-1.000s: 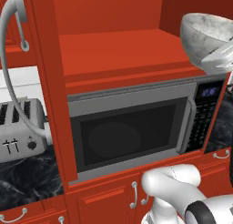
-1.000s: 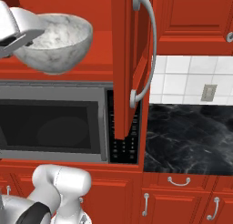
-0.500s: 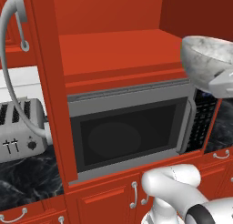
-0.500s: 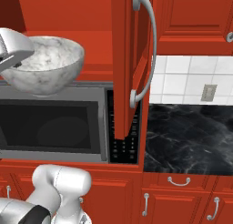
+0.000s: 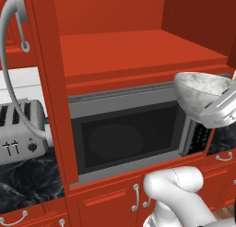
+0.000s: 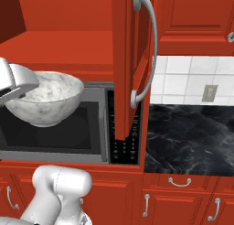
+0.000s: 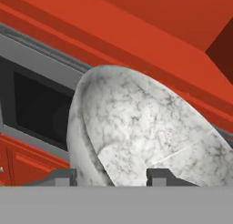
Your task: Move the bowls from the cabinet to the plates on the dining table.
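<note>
Item: white marbled bowl (image 6: 43,103), held by the gripper (image 7: 111,176). The jaws stood part-way apart with the bowl's wall between them, one fingertip (image 7: 61,176) outside the wall and the other inside the basin, so the tool was grasping the bowl by its rim.

Change noted: a second before, the bowl hung level with the cabinet (image 5: 138,50) shelf; half a second before, lower; at this moment it hung lower again, in front of the microwave (image 5: 126,136), near its control panel (image 6: 122,128). The grip did not alter over that time. In the left base view the bowl (image 5: 203,94) sat at the far right; in the right base view, at the left.

Bearing on the task: judged from this, the bowl was clear of the cabinet and the carry toward the dining table was under way, with the set-down on a plate not yet done. The open shelf showed no other bowl on its visible part.

Other entries: cabinet door (image 6: 130,64) swung open, curved silver handle (image 6: 148,45) facing outward; toaster (image 5: 23,134) on the black marble counter (image 6: 187,144) at the left; wall outlet (image 6: 210,93) on the tiled backsplash.

Writing: none legible. The microwave's panel buttons and the toaster's markings were too small to read.
</note>
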Motion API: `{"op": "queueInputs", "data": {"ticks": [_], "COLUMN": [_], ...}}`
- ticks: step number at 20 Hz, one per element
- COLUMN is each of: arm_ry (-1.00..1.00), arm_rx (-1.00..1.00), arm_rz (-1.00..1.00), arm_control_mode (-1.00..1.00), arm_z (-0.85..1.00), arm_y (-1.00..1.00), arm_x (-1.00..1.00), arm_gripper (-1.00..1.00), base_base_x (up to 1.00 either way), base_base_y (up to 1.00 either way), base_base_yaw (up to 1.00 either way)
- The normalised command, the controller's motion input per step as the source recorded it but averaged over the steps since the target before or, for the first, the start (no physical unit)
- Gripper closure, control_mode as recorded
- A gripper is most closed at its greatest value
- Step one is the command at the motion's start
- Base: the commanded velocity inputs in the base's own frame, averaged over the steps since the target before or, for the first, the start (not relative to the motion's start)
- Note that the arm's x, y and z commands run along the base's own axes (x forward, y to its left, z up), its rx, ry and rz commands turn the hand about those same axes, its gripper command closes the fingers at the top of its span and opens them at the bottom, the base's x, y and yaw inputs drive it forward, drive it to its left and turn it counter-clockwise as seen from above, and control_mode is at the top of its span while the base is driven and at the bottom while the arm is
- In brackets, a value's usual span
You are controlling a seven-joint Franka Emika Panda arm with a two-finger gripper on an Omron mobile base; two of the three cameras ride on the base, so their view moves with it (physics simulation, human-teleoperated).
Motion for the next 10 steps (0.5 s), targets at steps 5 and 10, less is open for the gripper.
{"op": "queueInputs", "data": {"ticks": [5,10], "arm_ry": [0.07,0.0], "arm_rx": [0.0,0.0], "arm_rz": [0.0,0.0], "arm_control_mode": [-1.0,-1.0], "arm_z": [-0.19,0.0], "arm_y": [0.0,0.0], "arm_x": [0.0,0.0], "arm_gripper": [1.0,1.0], "base_base_x": [0.0,0.0], "base_base_y": [0.0,0.0], "base_base_yaw": [0.0,0.0]}}
